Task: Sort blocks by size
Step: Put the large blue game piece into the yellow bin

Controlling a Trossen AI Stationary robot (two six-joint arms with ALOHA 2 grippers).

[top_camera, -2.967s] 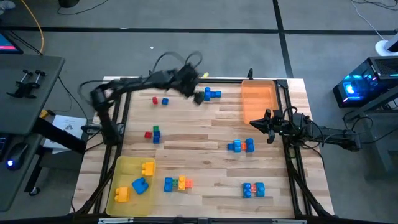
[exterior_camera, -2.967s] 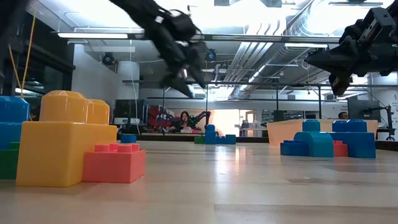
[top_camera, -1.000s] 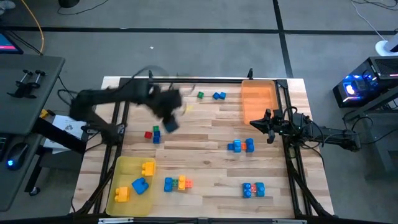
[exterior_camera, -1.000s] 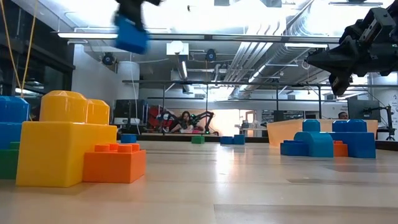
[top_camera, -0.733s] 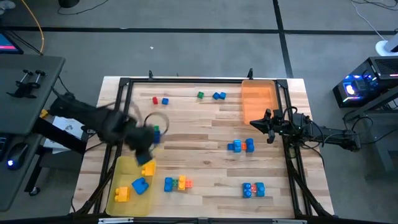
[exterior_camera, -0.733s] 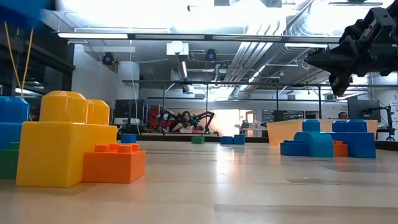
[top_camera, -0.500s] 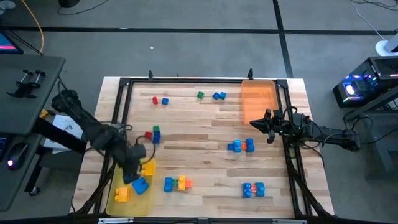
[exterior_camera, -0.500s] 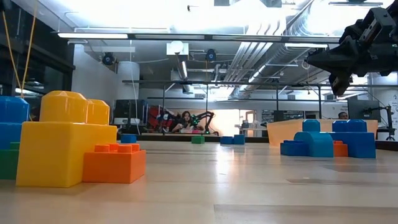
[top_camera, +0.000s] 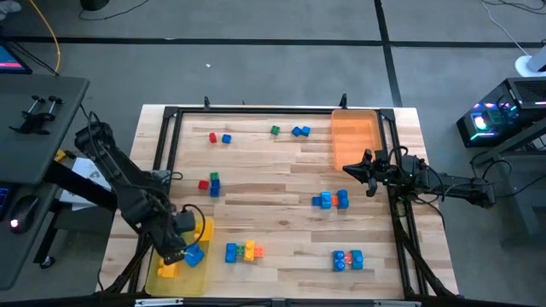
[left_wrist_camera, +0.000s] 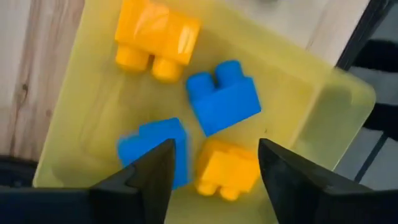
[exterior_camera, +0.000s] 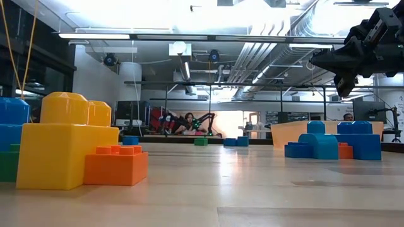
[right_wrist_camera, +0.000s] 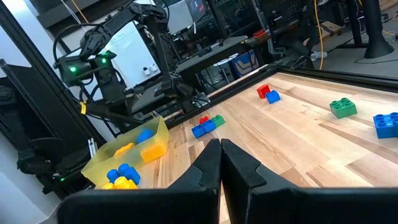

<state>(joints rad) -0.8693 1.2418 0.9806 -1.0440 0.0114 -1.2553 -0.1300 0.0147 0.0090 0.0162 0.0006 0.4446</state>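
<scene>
My left gripper (top_camera: 175, 241) hangs open over the translucent yellow tray (top_camera: 175, 223) at the table's near left. In the left wrist view (left_wrist_camera: 217, 149) two yellow blocks (left_wrist_camera: 158, 37) and two larger blue blocks (left_wrist_camera: 224, 102) lie in the tray. One blue block (left_wrist_camera: 155, 146) shows blurred just beside one finger. My right gripper (top_camera: 358, 168) is shut and empty, up in the air beside the orange tray (top_camera: 354, 136); it also shows in the low view (exterior_camera: 344, 63).
Small blocks lie scattered on the table: red and blue (top_camera: 219, 137), green (top_camera: 275, 130), blue (top_camera: 299, 130), a red-green-blue group (top_camera: 209, 182). Joined groups lie at the middle right (top_camera: 330, 200), near middle (top_camera: 243, 251) and near right (top_camera: 347, 260).
My left gripper has swung from the table's far middle toward the near left edge and down over the yellow tray, carrying a blue block up in the air. A blue block now shows in the tray below its fingers.
</scene>
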